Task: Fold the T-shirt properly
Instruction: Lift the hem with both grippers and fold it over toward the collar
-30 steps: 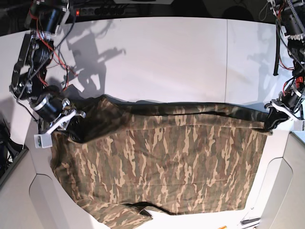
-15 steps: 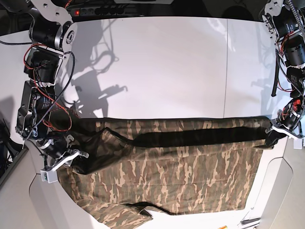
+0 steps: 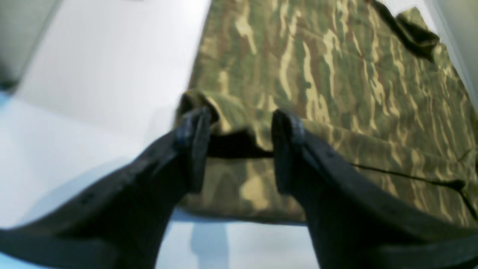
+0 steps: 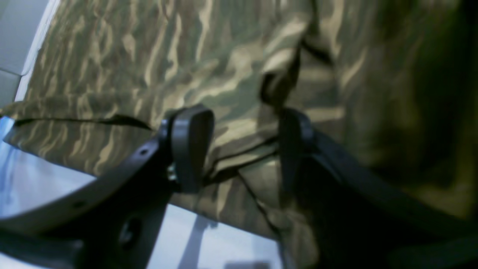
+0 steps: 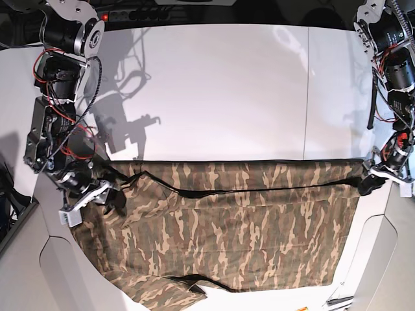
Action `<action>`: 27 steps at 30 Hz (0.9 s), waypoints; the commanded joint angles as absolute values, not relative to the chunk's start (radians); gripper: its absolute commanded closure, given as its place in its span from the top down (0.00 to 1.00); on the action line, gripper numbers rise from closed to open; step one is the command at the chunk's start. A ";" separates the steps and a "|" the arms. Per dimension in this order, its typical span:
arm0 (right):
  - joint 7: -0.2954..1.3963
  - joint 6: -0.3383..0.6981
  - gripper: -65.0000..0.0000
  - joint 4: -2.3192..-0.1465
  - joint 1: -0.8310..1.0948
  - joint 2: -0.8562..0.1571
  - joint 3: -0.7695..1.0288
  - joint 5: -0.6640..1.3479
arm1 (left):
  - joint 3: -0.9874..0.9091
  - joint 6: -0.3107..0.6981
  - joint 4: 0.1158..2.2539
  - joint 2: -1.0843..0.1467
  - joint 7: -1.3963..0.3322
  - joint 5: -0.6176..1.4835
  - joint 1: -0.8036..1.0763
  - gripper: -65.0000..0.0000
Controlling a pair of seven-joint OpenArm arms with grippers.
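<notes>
The camouflage T-shirt (image 5: 246, 220) lies spread across the near half of the white table, with a folded-over band along its far edge. My right gripper (image 5: 107, 196) is at that band's left end. In the right wrist view (image 4: 242, 149) its jaws stand apart with a fold of the T-shirt (image 4: 130, 48) between them. My left gripper (image 5: 371, 183) is at the band's right corner. In the left wrist view (image 3: 239, 127) its jaws also stand apart around a bunched edge of the T-shirt (image 3: 336, 56). A sleeve (image 5: 172, 290) is tucked at the near left.
The white table (image 5: 227, 84) stretches behind the shirt, with a seam (image 5: 307, 91) on the right. Grey panels flank the near corners (image 5: 58, 259) (image 5: 382, 253). A small dark object (image 5: 340, 301) sits near the front right.
Both grippers have come toward the near side and lower. The lifted far edge of the shirt has dropped flat, and the dark gap under it has closed.
</notes>
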State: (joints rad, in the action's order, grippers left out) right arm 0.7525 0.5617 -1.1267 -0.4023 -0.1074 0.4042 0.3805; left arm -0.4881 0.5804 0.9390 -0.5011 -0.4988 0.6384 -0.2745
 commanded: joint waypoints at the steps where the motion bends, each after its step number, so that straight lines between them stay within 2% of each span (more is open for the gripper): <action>1: 0.754 0.572 0.47 -1.168 -0.434 -0.128 0.416 0.400 | -0.521 0.588 0.961 -0.527 -0.504 0.665 -0.296 0.46; 6: 0.789 0.544 0.47 -1.265 -0.384 -0.188 0.464 0.400 | -0.624 0.596 0.961 -0.532 -0.643 0.791 -0.266 0.46; 11: 0.765 0.527 0.47 -1.271 -0.320 -0.207 0.543 0.400 | -0.628 0.596 0.961 -0.528 -0.609 0.805 -0.207 0.47; 15: 0.702 0.488 0.47 -1.269 -0.250 -0.208 0.596 0.402 | -0.627 0.596 0.961 -0.510 -0.601 0.811 -0.185 0.66; 16: 0.687 0.476 0.47 -1.268 -0.233 -0.208 0.601 0.408 | -0.623 0.595 0.961 -0.503 -0.596 0.810 -0.182 0.68; 18: 0.661 0.474 0.52 -1.258 -0.207 -0.208 0.602 0.425 | -0.609 0.595 0.960 -0.489 -0.573 0.782 -0.182 0.68; 21: 0.629 0.475 0.65 -1.223 -0.190 -0.204 0.602 0.453 | -0.557 0.590 0.953 -0.467 -0.524 0.727 -0.182 0.68; 27: 0.562 0.467 0.66 -1.097 -0.213 -0.186 0.598 0.453 | -0.452 0.525 0.947 -0.439 -0.443 0.668 -0.190 0.68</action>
